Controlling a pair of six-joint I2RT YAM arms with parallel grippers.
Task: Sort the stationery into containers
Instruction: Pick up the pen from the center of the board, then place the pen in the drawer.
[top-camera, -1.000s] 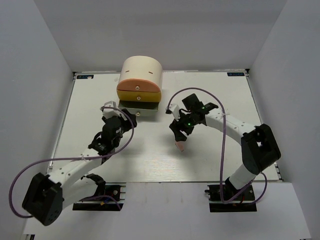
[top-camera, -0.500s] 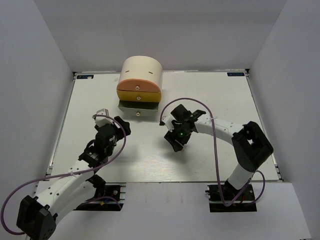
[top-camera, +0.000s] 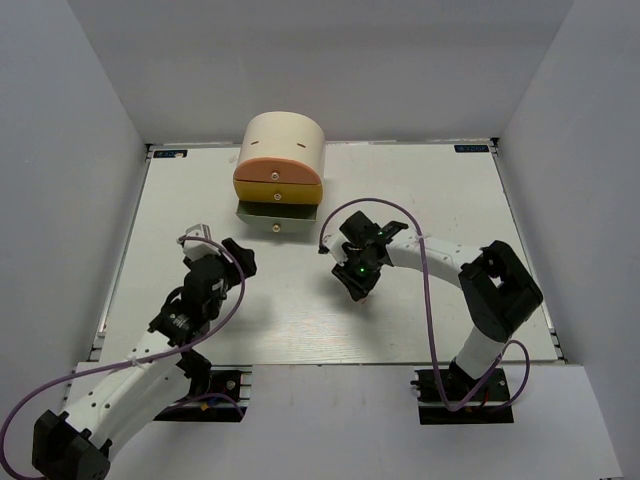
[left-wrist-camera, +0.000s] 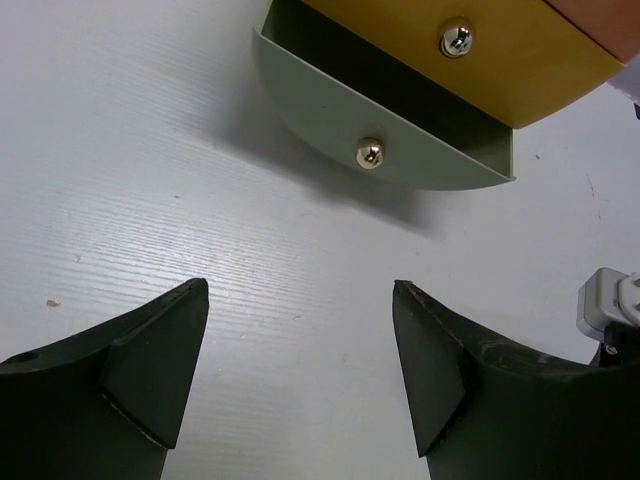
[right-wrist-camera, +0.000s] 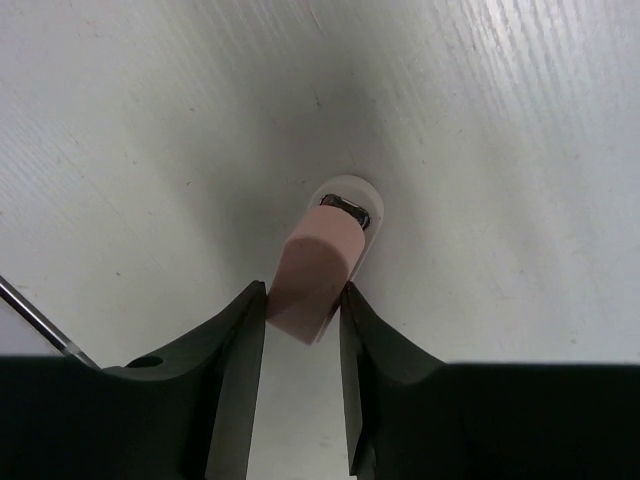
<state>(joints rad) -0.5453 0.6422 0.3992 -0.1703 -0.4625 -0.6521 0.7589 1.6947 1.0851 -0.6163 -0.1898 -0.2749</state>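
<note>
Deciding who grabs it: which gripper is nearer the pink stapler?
Right. The right gripper is clamped on both sides of the pink stapler; the left gripper hangs open near the pulled-out green drawer, well away from it.

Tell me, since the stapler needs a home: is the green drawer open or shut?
Open. The green drawer juts out beneath the yellow drawer, a dark gap showing behind its front; what it holds cannot be told.

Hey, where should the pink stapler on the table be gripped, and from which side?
Grip the small pink stapler across its two long flat sides, coming down from above. It lies flat on the white table, and those parallel faces are its narrow span; the right claw brackets them that way.
</note>
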